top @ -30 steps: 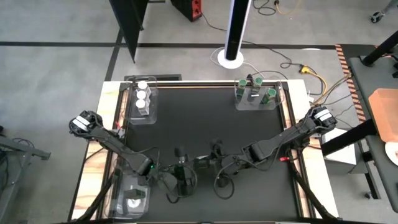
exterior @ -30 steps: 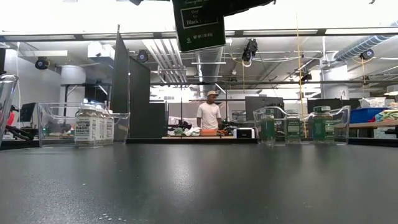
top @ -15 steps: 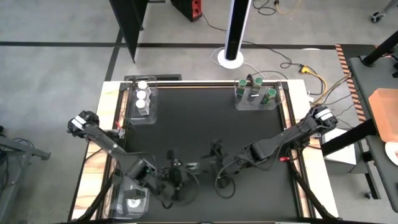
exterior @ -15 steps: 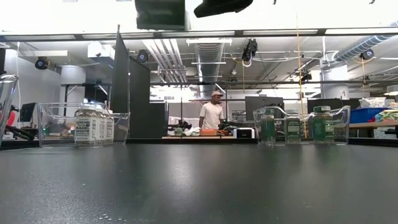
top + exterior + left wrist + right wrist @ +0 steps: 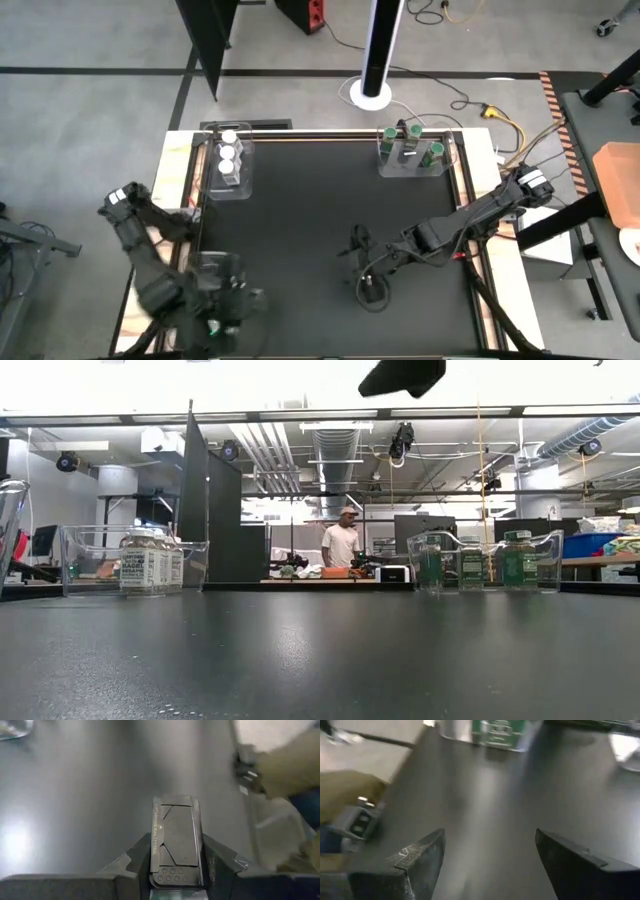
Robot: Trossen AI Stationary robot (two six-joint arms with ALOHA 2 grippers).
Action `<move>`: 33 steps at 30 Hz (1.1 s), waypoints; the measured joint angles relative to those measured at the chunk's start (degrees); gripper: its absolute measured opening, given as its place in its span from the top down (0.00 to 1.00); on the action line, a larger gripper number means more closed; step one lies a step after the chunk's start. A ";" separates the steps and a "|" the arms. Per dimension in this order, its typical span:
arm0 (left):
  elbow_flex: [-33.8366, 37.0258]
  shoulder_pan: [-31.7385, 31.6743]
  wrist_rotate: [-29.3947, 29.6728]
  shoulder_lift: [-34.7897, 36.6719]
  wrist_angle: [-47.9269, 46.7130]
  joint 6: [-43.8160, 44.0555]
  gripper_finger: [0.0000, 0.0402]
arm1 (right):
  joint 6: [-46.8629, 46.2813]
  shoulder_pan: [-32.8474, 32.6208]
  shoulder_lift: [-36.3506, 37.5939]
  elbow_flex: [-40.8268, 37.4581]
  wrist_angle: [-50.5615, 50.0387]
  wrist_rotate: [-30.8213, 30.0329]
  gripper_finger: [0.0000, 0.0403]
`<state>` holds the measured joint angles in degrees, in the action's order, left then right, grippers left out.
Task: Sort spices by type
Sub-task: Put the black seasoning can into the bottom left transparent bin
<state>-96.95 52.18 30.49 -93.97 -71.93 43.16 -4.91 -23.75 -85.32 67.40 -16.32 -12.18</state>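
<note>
Black matte table (image 5: 320,200), faintly glossy in the low view, framed by pale wood edging.

White-lidded spice jars (image 5: 228,153): three in a row, round white lids, inside a clear plastic rectangular tray (image 5: 212,185) at the far left corner. In the low view their bodies carry pale printed labels (image 5: 147,565).

Green-lidded spice jars (image 5: 412,145): round green lids, dark bodies, grouped in a second clear tray (image 5: 385,168) at the far right corner. The low view shows them upright behind the curved transparent wall (image 5: 470,565). One green label also shows in the right wrist view (image 5: 499,731).

Third clear tray (image 5: 196,300) at the near left corner, mostly under the left arm; something round and pale shows in it, but I cannot tell what it is.

Left gripper (image 5: 232,305): over the near left corner, above that tray. The left wrist view shows the dark, embossed lid of a spice container between the two fingers, and the container is held.

Right gripper (image 5: 357,243): over the table's middle, near side, well apart from both jar trays. In the right wrist view its two dark wedge-shaped fingers (image 5: 417,862) stand wide apart, with nothing between them.

A person (image 5: 341,543) stands in the room beyond the table.
</note>
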 joint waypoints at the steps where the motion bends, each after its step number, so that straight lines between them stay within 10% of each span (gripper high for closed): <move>1: -0.10 1.53 -0.05 0.00 -0.07 0.69 0.73 | -0.64 -0.01 0.00 -0.82 0.57 1.51 0.24; 18: 2.08 24.56 7.38 -2.41 -5.59 29.51 0.73 | -6.91 -3.10 -1.22 -16.42 35.89 9.10 0.39; 33: 2.26 23.76 8.28 -5.85 -7.72 30.03 0.73 | 1.69 -3.37 -11.37 -10.38 45.91 7.61 0.46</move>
<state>-94.70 75.94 38.77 -99.83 -79.65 73.20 -3.23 -27.11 -96.68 57.03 29.58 -4.57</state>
